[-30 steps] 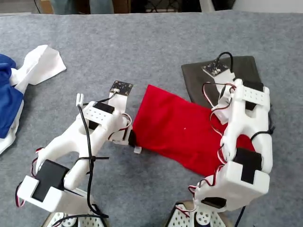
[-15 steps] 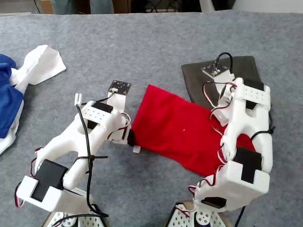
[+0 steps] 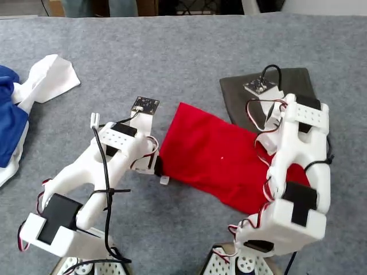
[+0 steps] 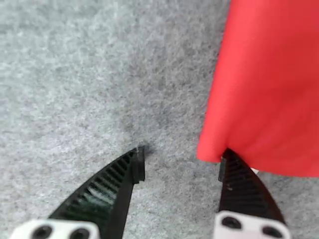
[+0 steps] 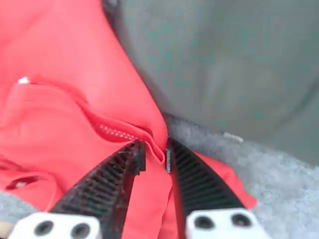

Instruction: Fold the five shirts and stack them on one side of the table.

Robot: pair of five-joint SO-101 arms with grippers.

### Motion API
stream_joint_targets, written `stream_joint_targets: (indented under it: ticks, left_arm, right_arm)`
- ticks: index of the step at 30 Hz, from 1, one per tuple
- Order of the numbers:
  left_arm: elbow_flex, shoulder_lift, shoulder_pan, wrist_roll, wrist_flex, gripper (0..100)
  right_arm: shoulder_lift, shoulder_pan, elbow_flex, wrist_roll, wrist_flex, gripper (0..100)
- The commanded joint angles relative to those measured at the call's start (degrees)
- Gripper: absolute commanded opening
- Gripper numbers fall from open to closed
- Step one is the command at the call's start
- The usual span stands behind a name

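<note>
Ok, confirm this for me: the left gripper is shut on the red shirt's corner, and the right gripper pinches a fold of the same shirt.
Not quite. The left gripper is open, not shut: the left wrist view shows its fingers spread, one at the corner of the red shirt. The right gripper does pinch a fold of it.
</note>
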Motion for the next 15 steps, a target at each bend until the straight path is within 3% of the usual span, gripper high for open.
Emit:
stream_joint_targets:
  ticks: [1, 13, 15]
  left_arm:
    - [-1.5, 0.1, -1.5, 0.6, -0.1, 24]
    - [-1.5, 0.1, -1.5, 0.6, -0.1, 24]
    - [-1.5, 0.1, -1.5, 0.6, -0.1, 24]
  right_arm:
    - [-6.6, -0.5, -1.5, -0.5, 1.2, 8.9]
    - [-8.8, -0.4, 8.4, -0.6, -8.4, 9.0]
    - [-9.2, -0.4, 8.7, -2.4, -10.5, 12.9]
